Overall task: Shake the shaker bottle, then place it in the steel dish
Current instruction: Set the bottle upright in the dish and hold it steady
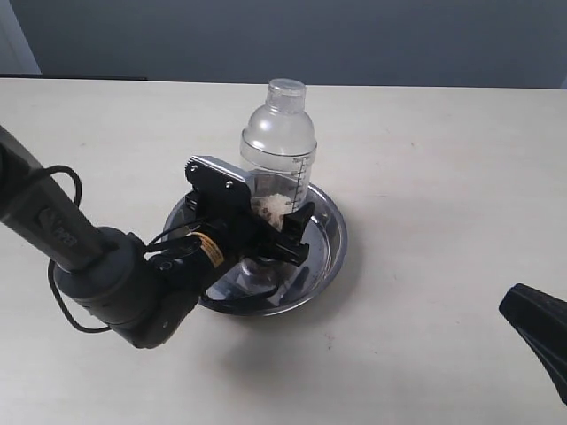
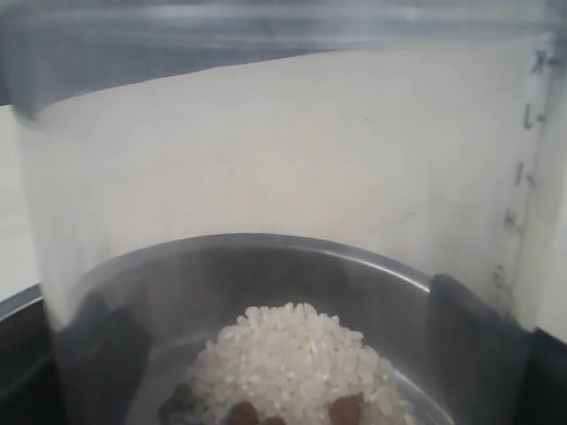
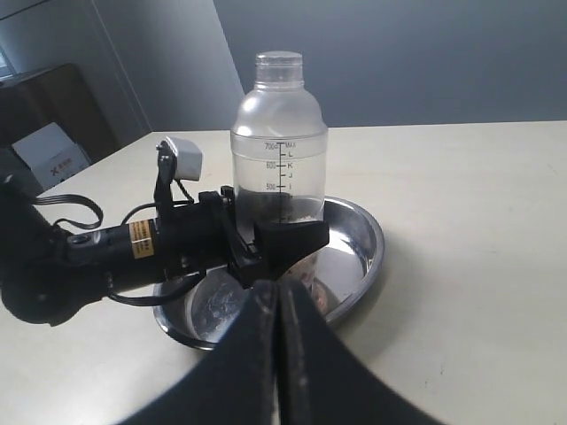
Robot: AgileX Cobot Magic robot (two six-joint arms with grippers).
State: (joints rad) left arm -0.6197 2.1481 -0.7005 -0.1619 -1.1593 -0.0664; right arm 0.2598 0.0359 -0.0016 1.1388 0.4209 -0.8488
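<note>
We judge the setting-down step to be in hand: the shaker bottle (image 1: 279, 133) stands upright inside the steel dish (image 1: 330, 239), a little toward 12 o'clock of the dish's middle in the exterior view, with white grains and a few brown bits heaped at its bottom; whether its base presses on the flat floor or hangs just above it, we cannot tell. The left gripper (image 1: 276, 220) reaches in from 8 o'clock and has its jaws spread wide around the bottle's lower body, closed on the clear wall on both sides. The right gripper (image 3: 276, 288) waits well apart at 4 o'clock, its fingers pressed together on nothing. The next move, as we read it, calls for a sure seat on the floor, then a spreading of the jaws and a level retreat toward 8 o'clock — any lift or twist could tip the tall bottle. The low fingers sit just inside the sloped rim, so the way out must clear that edge; the table (image 1: 425, 159) lies bare toward 3 and 12 o'clock, though its far edge runs along 12 o'clock.
</note>
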